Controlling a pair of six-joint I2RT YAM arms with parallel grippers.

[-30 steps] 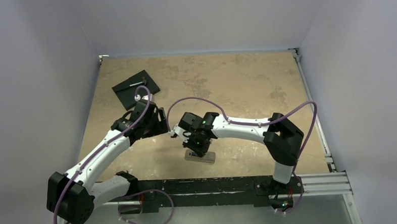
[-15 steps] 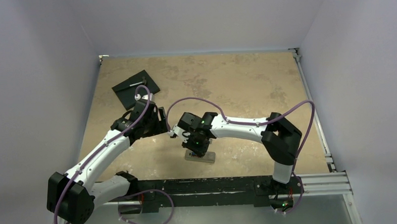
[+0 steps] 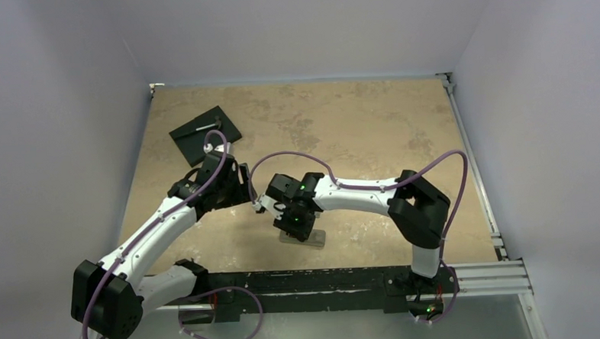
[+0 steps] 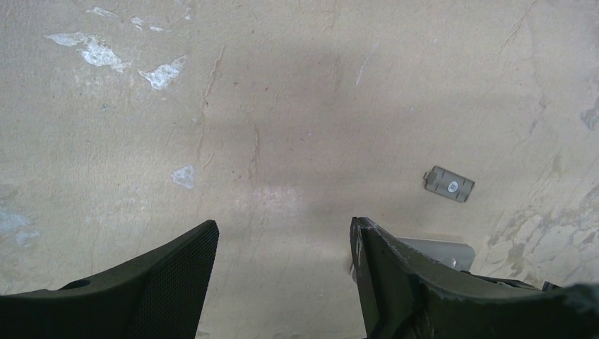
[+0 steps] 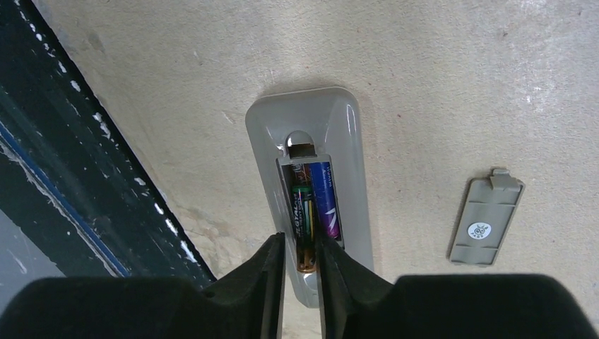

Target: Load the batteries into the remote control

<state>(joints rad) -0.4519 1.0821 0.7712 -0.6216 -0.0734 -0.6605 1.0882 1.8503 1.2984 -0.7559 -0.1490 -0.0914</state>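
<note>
The remote control [image 5: 353, 141] lies grey back up near the table's front edge, its battery recess uncovered. Two batteries lie side by side in it: a dark green-and-gold one [image 5: 304, 219] and a bluish-purple one [image 5: 327, 201]. My right gripper [image 5: 301, 244] hangs straight over the remote [image 3: 302, 238], its jaws a narrow gap apart on either side of the gold end of the dark battery, with a sliver of space on the left. My left gripper [image 4: 284, 229] is open and empty above bare table, left of the remote [image 4: 438, 248].
The grey battery cover [image 5: 486, 222] lies loose on the table beside the remote and also shows in the left wrist view [image 4: 449, 184]. A black square slab [image 3: 204, 133] with a small metal tool [image 3: 207, 126] sits at the back left. The black rail [image 5: 85, 183] runs close by the remote.
My right wrist has shifted a little down over the remote. The left arm has not moved.
</note>
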